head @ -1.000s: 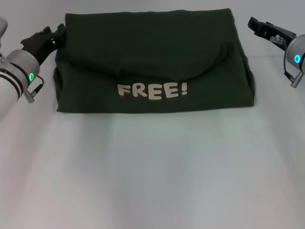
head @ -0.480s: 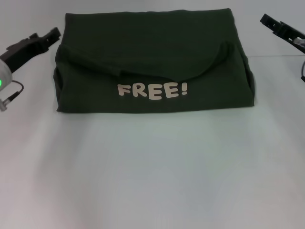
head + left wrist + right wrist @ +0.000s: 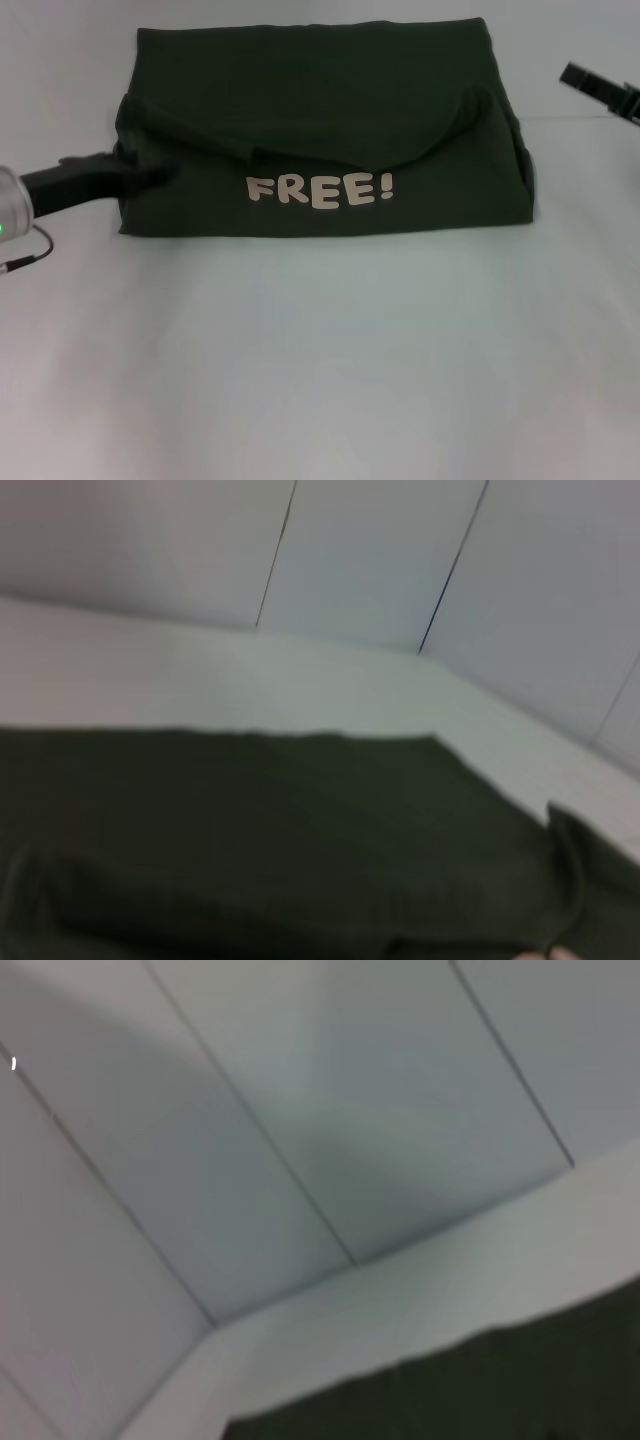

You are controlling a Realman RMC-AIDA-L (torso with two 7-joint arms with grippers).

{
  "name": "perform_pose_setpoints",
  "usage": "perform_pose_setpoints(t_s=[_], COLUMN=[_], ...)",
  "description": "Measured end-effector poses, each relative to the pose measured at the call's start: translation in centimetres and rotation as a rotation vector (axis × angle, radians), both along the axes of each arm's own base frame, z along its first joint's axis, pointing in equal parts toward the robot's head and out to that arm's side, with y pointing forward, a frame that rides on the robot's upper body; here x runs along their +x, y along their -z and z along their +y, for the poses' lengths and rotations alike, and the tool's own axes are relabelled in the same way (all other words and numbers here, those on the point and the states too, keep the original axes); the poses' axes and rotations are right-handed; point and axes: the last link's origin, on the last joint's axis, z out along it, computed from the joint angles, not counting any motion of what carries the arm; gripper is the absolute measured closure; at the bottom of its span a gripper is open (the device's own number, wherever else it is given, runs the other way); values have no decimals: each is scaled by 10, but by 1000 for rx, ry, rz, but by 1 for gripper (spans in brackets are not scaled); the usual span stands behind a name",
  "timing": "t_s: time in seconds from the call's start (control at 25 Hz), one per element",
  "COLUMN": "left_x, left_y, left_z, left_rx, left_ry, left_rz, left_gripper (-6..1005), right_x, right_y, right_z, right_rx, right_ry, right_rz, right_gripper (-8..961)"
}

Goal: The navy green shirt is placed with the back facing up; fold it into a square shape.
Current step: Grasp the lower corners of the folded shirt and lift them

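- Item: navy green shirt [image 3: 320, 130], a dark olive bundle already folded to a wide rectangle, lying across the upper half of the head view on the pale surface [image 3: 320, 360]; cream "FREE!" lettering [image 3: 320, 189] faces up near its lower edge, with a curved fold line above it.
- Left pincer [image 3: 150, 175]: half a second ago it hung off the shirt's upper-left corner; now it sits lower, at the left edge of the bundle, its dark tip lying over the cloth beside the lettering. How far it is open cannot be told, but it has no hold of any cloth.
- Right pincer [image 3: 600, 88]: has drawn outward to the upper-right margin of the frame, well apart from the shirt (opening not legible either).
- Reading: the left arm looks set to take the left side for a further fold toward a square; the right appears to be stepping aside.
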Motion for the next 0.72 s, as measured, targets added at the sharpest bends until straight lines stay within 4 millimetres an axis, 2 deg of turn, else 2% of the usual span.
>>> perform_pose_setpoints(t_s=[0.28, 0.72], left_x=[-11, -24], left_y=[-3, 3], left_z=[5, 9], left_rx=[-54, -34], left_ry=[-143, -266], left_rz=[57, 89], left_gripper=[279, 280], right_x=[14, 15], right_y=[-2, 1], right_z=[-8, -10], right_rx=[-69, -90], right_ry=[16, 10], right_rz=[-81, -98], right_gripper=[253, 253])
